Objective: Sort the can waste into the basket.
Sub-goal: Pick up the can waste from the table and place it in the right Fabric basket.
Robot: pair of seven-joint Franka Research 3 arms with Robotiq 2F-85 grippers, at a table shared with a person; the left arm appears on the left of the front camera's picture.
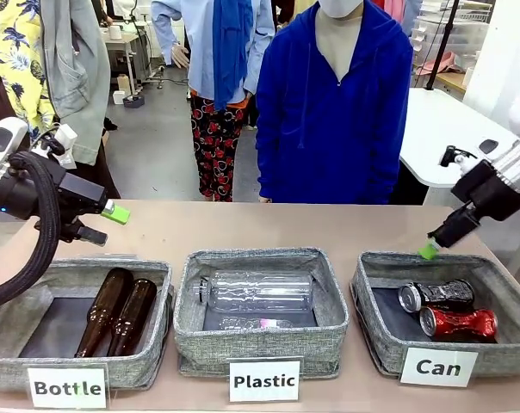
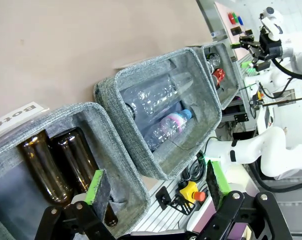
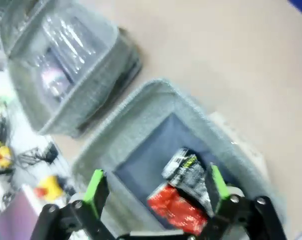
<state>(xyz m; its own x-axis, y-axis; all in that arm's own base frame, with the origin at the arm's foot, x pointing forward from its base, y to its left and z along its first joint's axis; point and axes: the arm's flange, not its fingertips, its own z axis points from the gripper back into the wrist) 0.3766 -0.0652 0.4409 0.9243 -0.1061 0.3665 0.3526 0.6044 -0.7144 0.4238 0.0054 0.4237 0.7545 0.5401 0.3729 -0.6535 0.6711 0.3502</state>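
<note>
The "Can" label (image 1: 438, 367) stands at the bench's near edge, fronting the basket (image 1: 374, 327) at the near right corner. Above that basket's far rim hangs the right tool (image 1: 429, 250), its jaws spread wide and holding nothing. Below it, inside the basket, lie the silver can (image 1: 436, 295) and, just beside it on the near side, the red can (image 1: 459, 323). The left tool (image 1: 115, 212) hangs wide and bare over the bottle bin (image 1: 153, 344). The plastic bin (image 1: 260, 344) sits between.
</note>
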